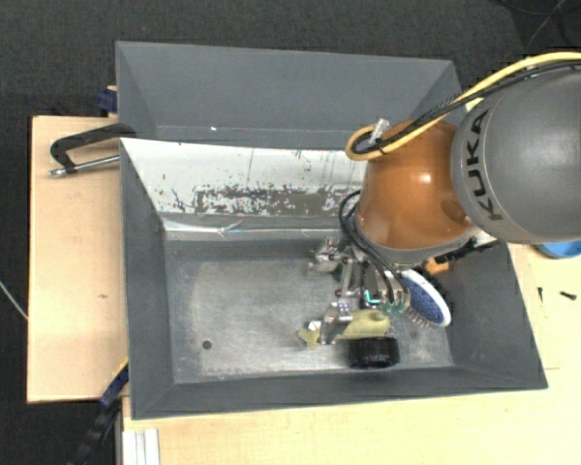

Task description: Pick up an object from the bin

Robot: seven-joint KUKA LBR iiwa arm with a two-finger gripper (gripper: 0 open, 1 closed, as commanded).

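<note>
Where the bare floor of the bin (pixel 232 289) gives way to a small cluster at lower centre-right, the tool (pixel 347 303) hangs low over it; whether it is open, closed or holding anything cannot be told.

The left half is open room. Next comes a pale yellowish scrap (pixel 317 333) right under the tool, then a black squat piece (pixel 372 353) hard by the lower wall (pixel 271 395), then a blue-and-white oval brush (pixel 429 304) near the right slope. The scrap looks the likeliest pick. It is probably best to centre on it alone, come straight down, lift straight up, and make any drift leftward.
</note>
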